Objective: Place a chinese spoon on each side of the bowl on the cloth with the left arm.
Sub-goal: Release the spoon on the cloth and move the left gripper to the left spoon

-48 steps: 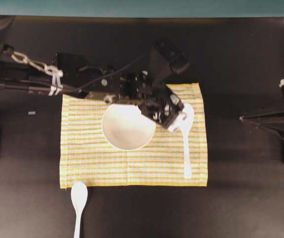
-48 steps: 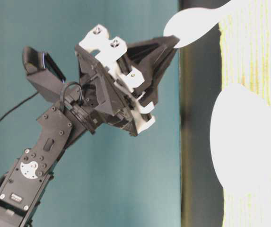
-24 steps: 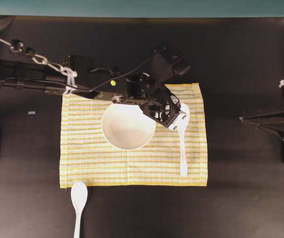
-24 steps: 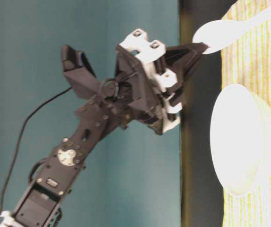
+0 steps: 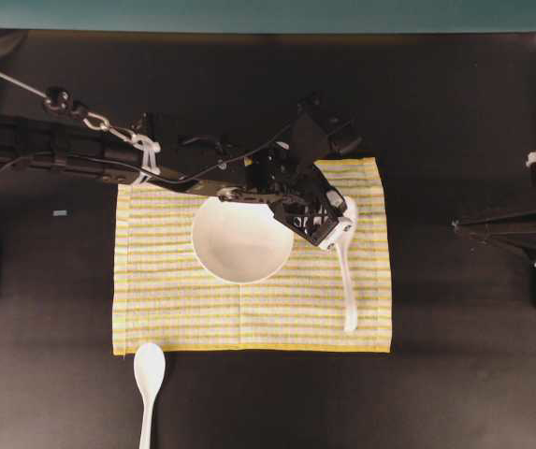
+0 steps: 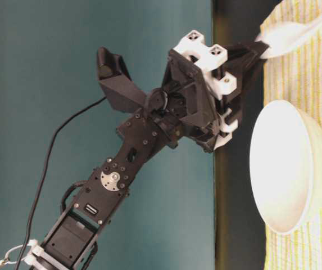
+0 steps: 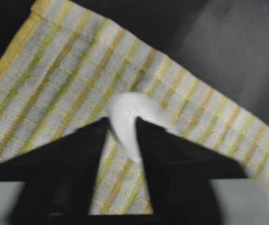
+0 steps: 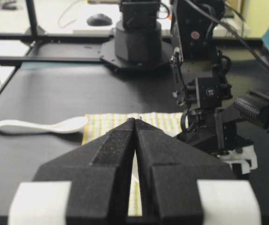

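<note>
Since a second ago the left gripper (image 5: 335,223) has come lower over the cloth (image 5: 174,299), and the spoon (image 5: 346,281) it carried is still in the air there, just right of the bowl (image 5: 241,241) in the overhead view, handle running toward the near hem. The wrist view shows the jaws parted, one on each side of the spoon's bowl end; whether a finger still touches it is too blurred to tell. The bowl sits upright a little above the cloth's middle. The left arm (image 5: 80,150) reaches across from the left over the cloth's far edge and hides part of the bowl's far rim and the top of the spoon.

A second spoon (image 5: 148,374) lies on the black worktop (image 5: 455,393), off the cloth, just beyond its near left corner; its handle is cut off by the picture's edge. The right gripper (image 8: 135,126) is parked well off to the right, its fingers pressed together on nothing. In the table-level view the spoon end shows past the fingertips, soft and overexposed.
</note>
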`<action>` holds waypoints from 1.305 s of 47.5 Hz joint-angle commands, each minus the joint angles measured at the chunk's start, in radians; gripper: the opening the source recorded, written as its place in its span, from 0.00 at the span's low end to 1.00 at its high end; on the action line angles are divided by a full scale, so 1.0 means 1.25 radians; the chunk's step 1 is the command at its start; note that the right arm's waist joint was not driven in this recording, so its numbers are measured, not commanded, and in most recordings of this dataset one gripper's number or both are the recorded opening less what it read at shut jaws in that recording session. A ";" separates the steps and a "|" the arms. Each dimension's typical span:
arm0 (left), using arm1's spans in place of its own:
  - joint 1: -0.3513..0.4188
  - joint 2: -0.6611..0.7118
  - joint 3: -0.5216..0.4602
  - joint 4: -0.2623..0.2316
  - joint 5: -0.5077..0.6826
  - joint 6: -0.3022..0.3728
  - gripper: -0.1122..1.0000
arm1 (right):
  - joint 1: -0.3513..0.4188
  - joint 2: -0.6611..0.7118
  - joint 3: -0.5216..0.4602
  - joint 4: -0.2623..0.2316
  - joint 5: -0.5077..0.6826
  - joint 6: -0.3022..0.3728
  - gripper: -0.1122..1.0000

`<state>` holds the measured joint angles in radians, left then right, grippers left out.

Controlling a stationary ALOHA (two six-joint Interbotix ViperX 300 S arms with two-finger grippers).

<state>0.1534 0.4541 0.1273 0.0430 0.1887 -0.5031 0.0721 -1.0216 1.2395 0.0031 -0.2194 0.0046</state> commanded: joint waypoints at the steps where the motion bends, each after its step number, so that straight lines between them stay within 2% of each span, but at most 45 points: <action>1: -0.001 -0.005 -0.007 0.002 -0.012 0.010 0.52 | 0.000 0.005 -0.004 0.001 -0.007 0.000 0.09; 7: -0.005 -0.007 -0.006 0.002 -0.032 0.026 0.82 | 0.000 0.004 -0.005 0.001 -0.010 0.000 0.09; 9: -0.013 -0.015 -0.005 0.001 -0.033 0.034 0.86 | 0.000 0.004 -0.005 0.001 -0.009 0.000 0.09; 20: -0.076 -0.147 0.064 0.001 -0.033 0.069 0.80 | 0.000 -0.006 -0.005 0.001 -0.005 0.000 0.09; 32: -0.180 -0.383 0.265 0.001 -0.054 0.065 0.80 | 0.000 -0.016 -0.001 0.001 0.011 0.000 0.09; 40: -0.242 -0.493 0.400 0.002 -0.086 0.058 0.80 | 0.001 -0.017 -0.001 0.001 0.011 -0.001 0.09; 43: -0.263 -0.518 0.447 0.001 -0.094 0.048 0.80 | 0.000 -0.017 -0.001 0.001 0.007 -0.001 0.09; 54: -0.317 -0.573 0.607 0.001 -0.086 -0.039 0.80 | 0.000 -0.020 -0.001 0.001 0.012 -0.001 0.09; 62: -0.363 -0.569 0.680 0.002 -0.088 -0.081 0.80 | 0.000 -0.018 -0.001 0.001 0.007 -0.006 0.09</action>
<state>-0.2746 -0.2546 0.9526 0.0414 0.0859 -0.5952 0.0721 -1.0508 1.2441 0.0015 -0.1994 0.0031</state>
